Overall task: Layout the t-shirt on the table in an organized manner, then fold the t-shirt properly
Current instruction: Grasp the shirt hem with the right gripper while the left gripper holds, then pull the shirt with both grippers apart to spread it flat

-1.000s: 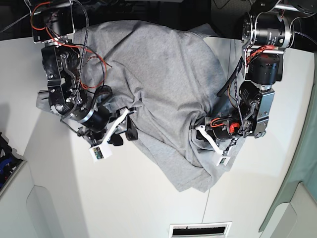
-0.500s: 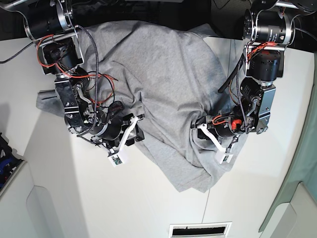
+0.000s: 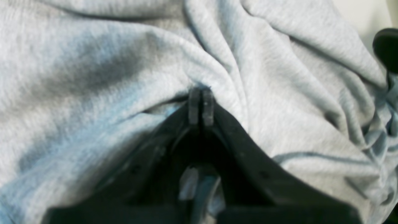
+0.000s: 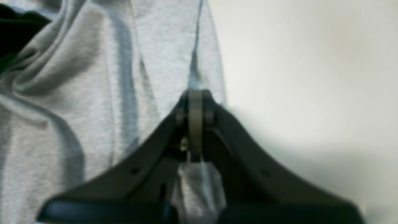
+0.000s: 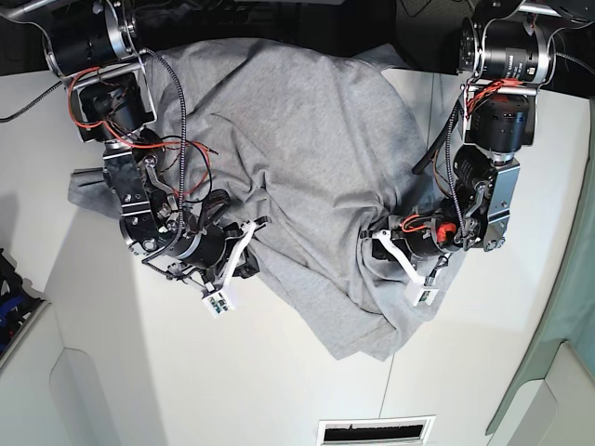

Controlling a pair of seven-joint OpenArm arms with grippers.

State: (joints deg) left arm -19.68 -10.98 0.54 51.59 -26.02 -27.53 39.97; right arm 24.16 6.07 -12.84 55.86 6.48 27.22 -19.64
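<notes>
One t-shirt [image 5: 307, 158], rumpled, spread from the table's [image 5: 279, 390] far edge toward its middle, one small flap reaching toward the left edge. Two grippers: left gripper [image 3: 201, 107] jaws together, pinching a fold of shirt; right gripper [image 4: 195, 105] jaws together, empty above the shirt's edge with bare table just beside.

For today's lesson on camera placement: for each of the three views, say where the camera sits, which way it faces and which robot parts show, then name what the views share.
Base: overhead, facing down on the table; both arms show.
Left wrist: behind the left gripper, facing creased fabric; jaws pinch it.
Right wrist: behind the right gripper, facing a fabric edge beside bare tabletop; jaws closed empty above it.
Shared: the t-shirt appears in all three.
</notes>
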